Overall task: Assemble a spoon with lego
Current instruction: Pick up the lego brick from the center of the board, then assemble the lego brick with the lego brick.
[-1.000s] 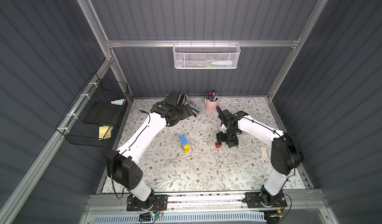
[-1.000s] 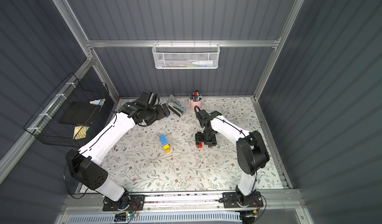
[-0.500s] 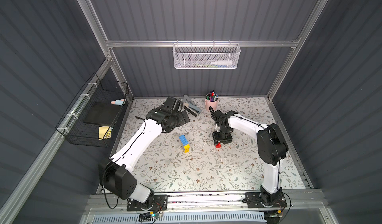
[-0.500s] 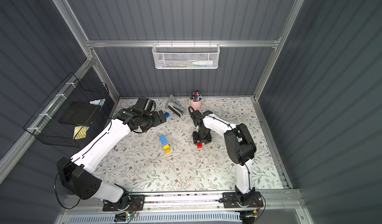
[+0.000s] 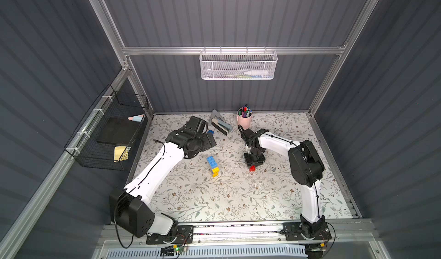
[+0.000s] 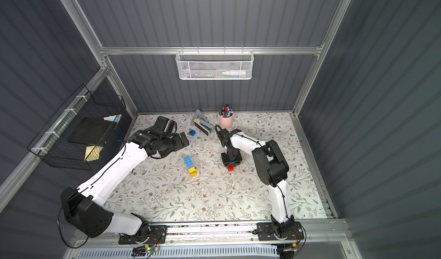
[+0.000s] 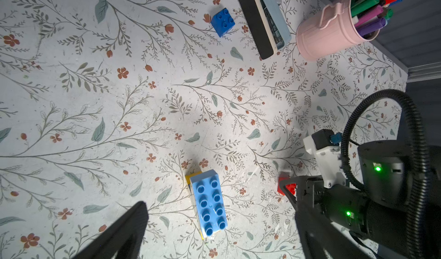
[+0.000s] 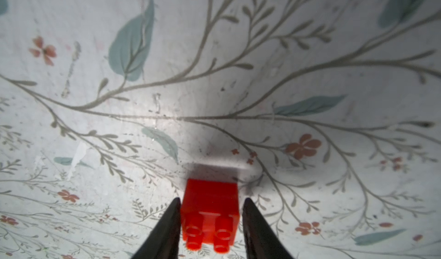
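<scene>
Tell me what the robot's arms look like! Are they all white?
Not all white. The left arm and right arm have smooth white shells with chunky black joints. A thin black cable runs along each white part, and a ribbed black hose loops at the right wrist. Small green lights glow there. The right gripper has black pointed fingers.

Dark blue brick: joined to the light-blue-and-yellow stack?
No, the dark blue brick lies alone beside the stapler, well apart from that stack.
</scene>
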`<state>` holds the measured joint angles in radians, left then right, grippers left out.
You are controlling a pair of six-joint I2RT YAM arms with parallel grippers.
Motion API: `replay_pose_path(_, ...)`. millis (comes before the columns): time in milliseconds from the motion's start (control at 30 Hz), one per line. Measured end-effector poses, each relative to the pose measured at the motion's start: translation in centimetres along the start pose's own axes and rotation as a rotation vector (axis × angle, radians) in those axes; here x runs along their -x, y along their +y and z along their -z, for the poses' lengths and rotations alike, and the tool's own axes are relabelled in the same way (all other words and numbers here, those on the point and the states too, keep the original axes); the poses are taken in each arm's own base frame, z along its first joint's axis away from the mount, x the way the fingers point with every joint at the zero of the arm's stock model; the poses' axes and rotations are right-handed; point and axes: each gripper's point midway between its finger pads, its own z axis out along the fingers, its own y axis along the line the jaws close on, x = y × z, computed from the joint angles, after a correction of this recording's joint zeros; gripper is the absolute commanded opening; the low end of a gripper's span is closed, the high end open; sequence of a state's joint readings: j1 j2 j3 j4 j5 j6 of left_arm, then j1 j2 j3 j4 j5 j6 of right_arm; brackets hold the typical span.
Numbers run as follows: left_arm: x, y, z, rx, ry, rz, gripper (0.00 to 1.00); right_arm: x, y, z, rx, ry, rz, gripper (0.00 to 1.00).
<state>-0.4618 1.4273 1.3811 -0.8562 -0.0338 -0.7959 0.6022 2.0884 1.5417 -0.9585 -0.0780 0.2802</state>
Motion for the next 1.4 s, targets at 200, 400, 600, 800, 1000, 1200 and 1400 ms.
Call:
replay_pose_path(200, 0.1, 0.2, 0.0, 0.003, -0.003, 0.006, 0.99, 0.0, 0.0, 0.0, -0.002, 0.002, 0.011, 0.23)
replay_pose_path(400, -0.3, 1.3, -0.8, 0.02, 0.017, 0.02, 0.99, -0.6, 0.3, 1.4, 0.001, -0.001, 0.023, 0.2)
replay_pose_path(600, -0.8, 3.7, -3.1, 0.007, 0.067, 0.099, 0.99, -0.4, 6.3, 9.7, 0.114, -0.132, 0.155, 0.2)
replay_pose_path(800, -0.1, 4.1, -3.4, -0.02, 0.065, 0.131, 0.99, -2.9, 15.7, 15.5, 0.259, -0.184, 0.323, 0.19)
replay_pose_path(1000, -1.1, 5.5, -4.6, -0.007, 0.094, 0.155, 0.97, -5.5, 19.1, 14.8, 0.294, -0.088, 0.326, 0.18)
replay_pose_path(1200, -2.4, 7.1, -5.7, 0.02, 0.127, 0.175, 0.96, -6.1, 19.8, 12.9, 0.27, -0.028, 0.312, 0.17)
replay_pose_path(1400, -2.9, 7.6, -5.7, 0.006, 0.133, 0.186, 0.94, -5.0, 20.6, 11.7, 0.253, -0.027, 0.321, 0.16)
